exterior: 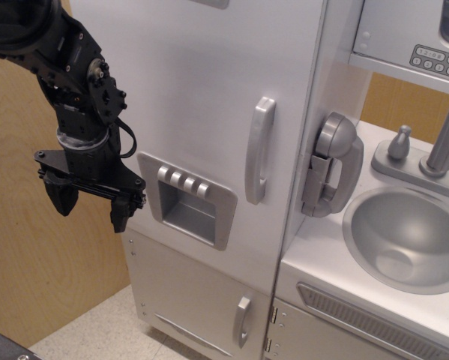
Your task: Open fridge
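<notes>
The fridge (202,97) is a tall white toy refrigerator. Its large door is shut flat. A vertical silver handle (258,150) sits near the door's right edge. A grey recessed dispenser panel (188,199) with four buttons sits at the door's lower left. My black gripper (89,204) hangs to the left of the fridge, level with the dispenser. Its two fingers point down and stand apart, holding nothing. The right finger (121,213) is close to the fridge's left edge, far from the handle.
A shorter white door with a small silver handle (242,321) lies below the fridge door. A grey toy phone (333,163) hangs right of the fridge. A round silver sink (408,236) and faucet (445,142) are at right. A wooden wall (22,247) stands behind my arm.
</notes>
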Robot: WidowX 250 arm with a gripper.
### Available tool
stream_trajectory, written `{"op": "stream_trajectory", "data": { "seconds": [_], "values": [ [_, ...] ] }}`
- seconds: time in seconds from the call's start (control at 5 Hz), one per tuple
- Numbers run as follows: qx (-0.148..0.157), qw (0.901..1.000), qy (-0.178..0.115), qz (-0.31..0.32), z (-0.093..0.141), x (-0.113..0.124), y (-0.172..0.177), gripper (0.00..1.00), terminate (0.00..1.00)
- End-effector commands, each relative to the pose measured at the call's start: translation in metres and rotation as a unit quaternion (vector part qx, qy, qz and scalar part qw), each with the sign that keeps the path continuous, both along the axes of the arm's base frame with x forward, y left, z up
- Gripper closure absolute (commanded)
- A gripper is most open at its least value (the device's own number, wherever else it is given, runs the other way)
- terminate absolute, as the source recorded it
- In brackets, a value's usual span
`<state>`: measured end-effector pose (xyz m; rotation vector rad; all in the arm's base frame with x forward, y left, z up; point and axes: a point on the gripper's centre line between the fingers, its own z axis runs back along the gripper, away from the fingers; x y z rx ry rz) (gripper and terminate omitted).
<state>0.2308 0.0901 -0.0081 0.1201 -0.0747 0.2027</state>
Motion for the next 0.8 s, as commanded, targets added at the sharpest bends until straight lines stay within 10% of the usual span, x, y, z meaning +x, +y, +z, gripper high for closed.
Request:
{"op": "stream_trajectory", "data": {
  "seconds": [0.0,0.6],
  "values": [
    [0.000,1.0000,0.000,0.000,0.000,0.000,0.000,0.00,0.00],
    [-0.024,0.9916,-0.042,-0.120,0.039,0.036,-0.086,0.00,0.00]
  ]
}}
